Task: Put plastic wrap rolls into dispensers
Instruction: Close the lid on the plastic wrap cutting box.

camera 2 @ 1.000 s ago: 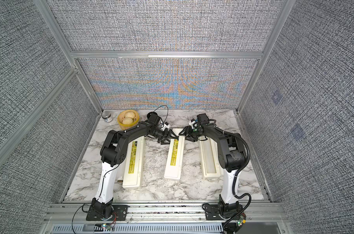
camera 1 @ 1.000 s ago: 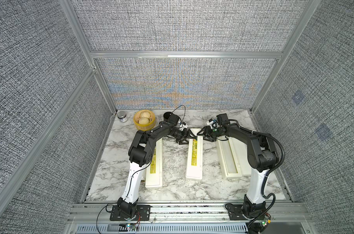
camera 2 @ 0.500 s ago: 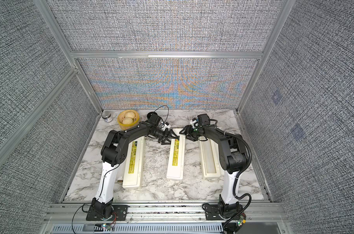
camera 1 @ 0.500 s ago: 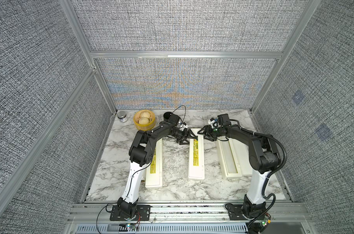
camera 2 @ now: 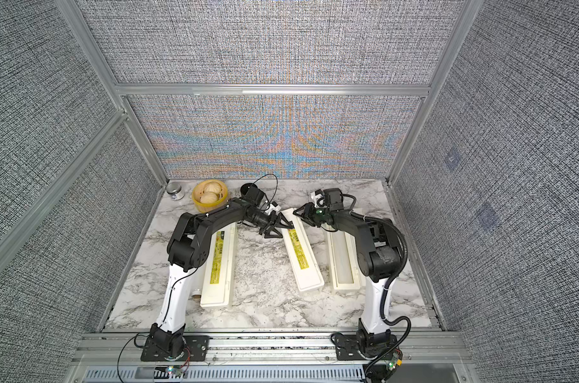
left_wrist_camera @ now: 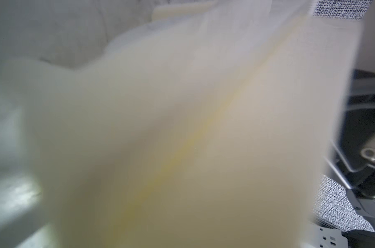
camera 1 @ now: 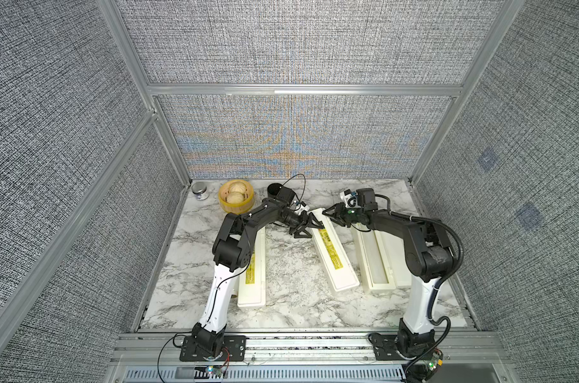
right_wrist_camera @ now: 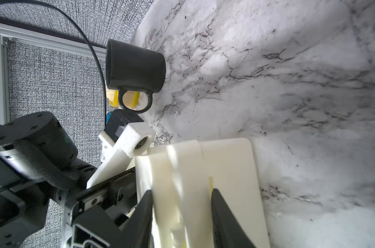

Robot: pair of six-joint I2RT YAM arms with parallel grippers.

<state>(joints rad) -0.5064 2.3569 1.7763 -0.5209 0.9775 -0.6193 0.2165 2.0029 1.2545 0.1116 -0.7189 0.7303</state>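
Swung askew since a second ago, the middle dispenser (camera 1: 335,262) now slants on the worktop (camera 1: 291,265), its near end closer to the open-lidded dispenser (camera 1: 377,265) that lies under the right arm. Its far end sits between the fingers of the right gripper (right_wrist_camera: 181,191), which straddle it. Whether they pinch it I cannot tell. The left gripper (camera 1: 309,228), jaws apart, is just beside that same end, on the side away from the right gripper.
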